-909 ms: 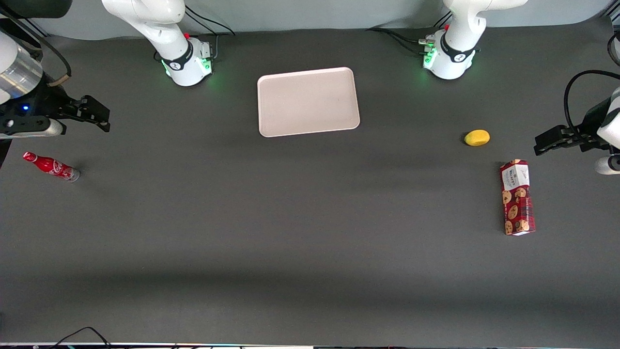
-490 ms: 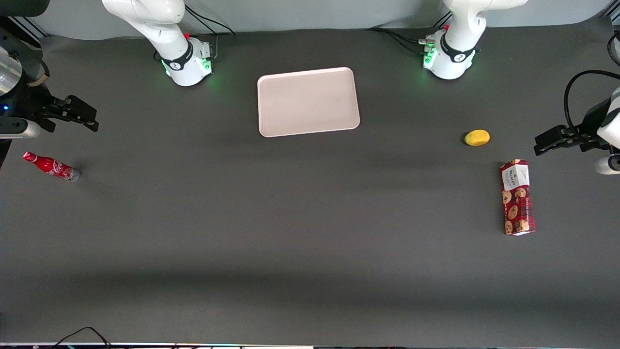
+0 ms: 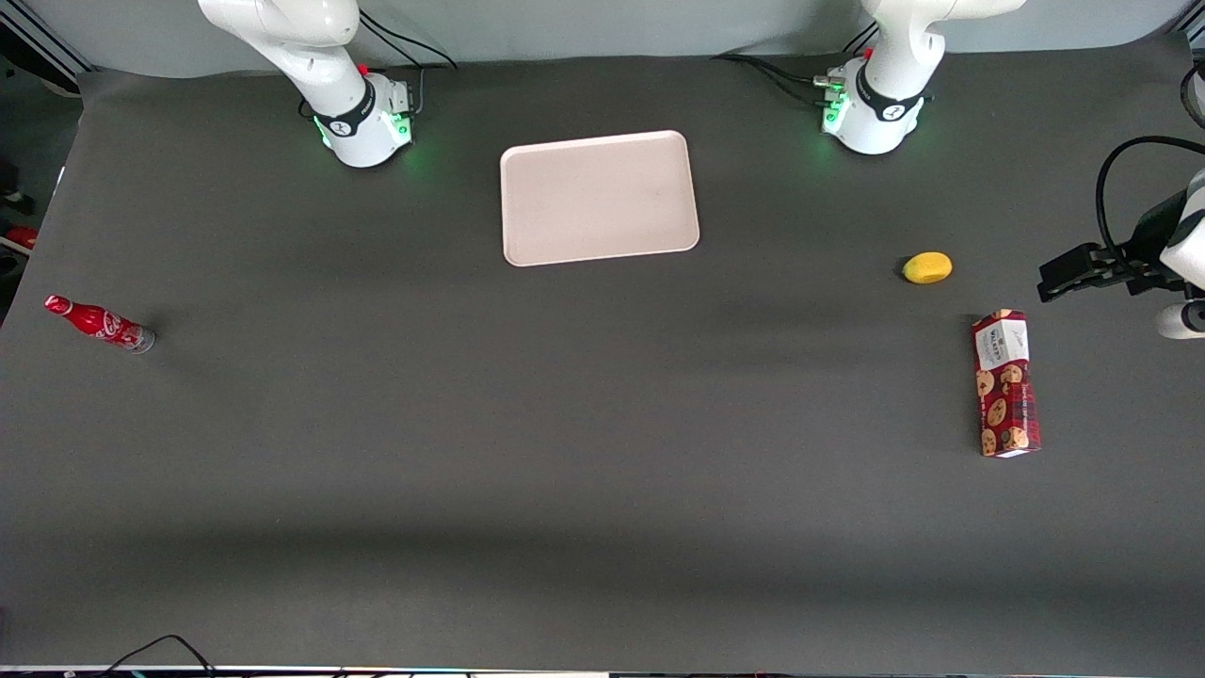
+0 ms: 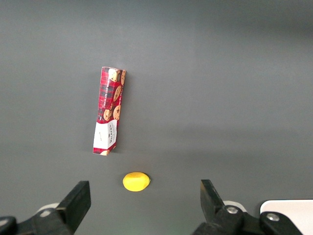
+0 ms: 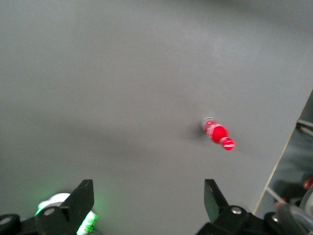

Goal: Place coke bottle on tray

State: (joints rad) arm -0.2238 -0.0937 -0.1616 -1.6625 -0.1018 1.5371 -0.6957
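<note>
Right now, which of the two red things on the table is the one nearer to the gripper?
The coke bottle, slim with a red cap, at the working arm's end. The gripper hangs open above the table near it. The cookie box lies toward the parked arm's end.

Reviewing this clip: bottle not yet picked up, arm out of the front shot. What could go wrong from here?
1. The small red coke bottle stands close to the table edge at the working arm's end; a nudge might knock it off.
2. The open gripper sits high above the bottle and off to one side, so the descent needs re-centring.
3. The pale pinkish rectangular tray is far off: a long carry.
</note>
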